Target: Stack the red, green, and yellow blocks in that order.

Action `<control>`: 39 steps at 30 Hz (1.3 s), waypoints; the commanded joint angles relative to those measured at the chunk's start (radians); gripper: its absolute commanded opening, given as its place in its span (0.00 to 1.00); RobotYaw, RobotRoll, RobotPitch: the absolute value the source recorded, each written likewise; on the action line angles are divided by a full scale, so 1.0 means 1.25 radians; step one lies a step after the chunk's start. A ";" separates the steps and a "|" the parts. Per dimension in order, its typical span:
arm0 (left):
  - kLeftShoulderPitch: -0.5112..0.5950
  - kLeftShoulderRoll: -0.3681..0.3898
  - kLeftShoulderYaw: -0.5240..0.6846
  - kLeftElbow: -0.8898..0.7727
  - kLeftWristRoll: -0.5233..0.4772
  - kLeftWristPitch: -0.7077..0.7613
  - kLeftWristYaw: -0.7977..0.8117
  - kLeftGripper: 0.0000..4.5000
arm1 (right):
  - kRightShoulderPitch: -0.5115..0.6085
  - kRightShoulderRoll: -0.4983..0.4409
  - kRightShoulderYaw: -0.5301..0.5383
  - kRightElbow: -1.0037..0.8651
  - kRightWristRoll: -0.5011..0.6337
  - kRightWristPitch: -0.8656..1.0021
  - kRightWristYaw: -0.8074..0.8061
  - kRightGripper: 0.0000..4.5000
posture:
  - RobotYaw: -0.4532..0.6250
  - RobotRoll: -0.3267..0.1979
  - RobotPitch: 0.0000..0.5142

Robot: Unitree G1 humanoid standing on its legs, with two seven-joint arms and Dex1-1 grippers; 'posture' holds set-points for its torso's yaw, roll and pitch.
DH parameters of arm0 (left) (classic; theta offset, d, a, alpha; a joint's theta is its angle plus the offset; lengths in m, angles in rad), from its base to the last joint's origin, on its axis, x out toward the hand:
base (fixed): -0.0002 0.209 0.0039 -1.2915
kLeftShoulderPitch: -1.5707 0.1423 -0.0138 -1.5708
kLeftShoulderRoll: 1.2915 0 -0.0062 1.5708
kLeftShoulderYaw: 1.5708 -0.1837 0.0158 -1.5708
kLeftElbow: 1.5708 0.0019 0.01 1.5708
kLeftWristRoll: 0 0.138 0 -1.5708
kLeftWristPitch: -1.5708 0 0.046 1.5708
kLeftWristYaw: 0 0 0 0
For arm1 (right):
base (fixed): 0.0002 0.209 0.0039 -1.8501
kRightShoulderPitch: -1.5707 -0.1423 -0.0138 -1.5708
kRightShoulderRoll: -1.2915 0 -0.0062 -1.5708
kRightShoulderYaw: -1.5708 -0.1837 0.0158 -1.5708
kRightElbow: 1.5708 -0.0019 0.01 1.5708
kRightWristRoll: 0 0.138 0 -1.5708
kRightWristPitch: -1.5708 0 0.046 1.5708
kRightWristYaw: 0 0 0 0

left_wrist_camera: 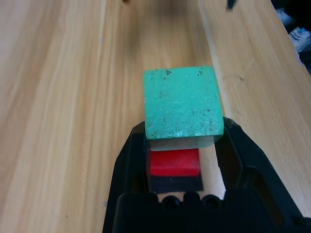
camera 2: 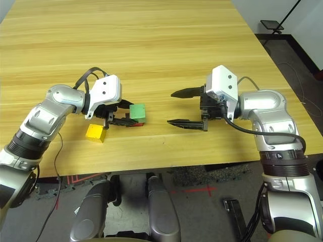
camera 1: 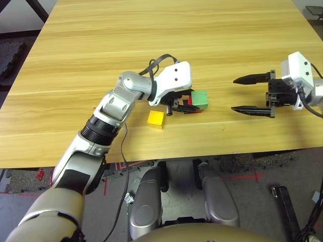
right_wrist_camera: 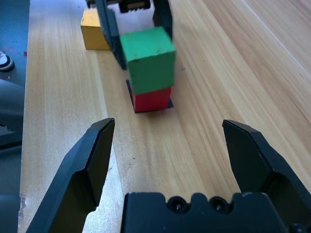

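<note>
Left claw (camera 2: pixel 125 120) grips green block (right_wrist_camera: pixel 147 59) atop red block (right_wrist_camera: pixel 151 99).

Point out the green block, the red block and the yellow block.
green block (right_wrist_camera: pixel 148 58), right wrist view, near-side face.
red block (right_wrist_camera: pixel 152 99), right wrist view, visible front face under the green.
yellow block (camera 1: pixel 155 119), left eye view, top face.

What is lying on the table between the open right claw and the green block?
Nothing: bare table separates the right claw from the green block, seen in the right wrist view.
</note>
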 commanded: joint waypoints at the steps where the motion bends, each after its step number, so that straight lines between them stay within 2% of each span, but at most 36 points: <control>1: -0.006 -0.004 0.007 0.019 -0.007 0.001 -0.005 0.45 | 0.001 0.001 0.000 0.000 0.007 -0.005 0.005 1.00 | 0.54 0.77 0.53; 15: 0.007 0.019 -0.013 0.031 0.009 -0.031 -0.057 0.45 | 0.007 0.001 -0.002 -0.004 0.007 -0.004 0.001 1.00 | 0.54 0.77 0.55; 39: 0.011 0.022 -0.031 0.045 0.025 -0.024 -0.057 0.45 | 0.006 0.011 0.002 -0.011 0.010 -0.001 -0.005 1.00 | 0.54 0.77 0.55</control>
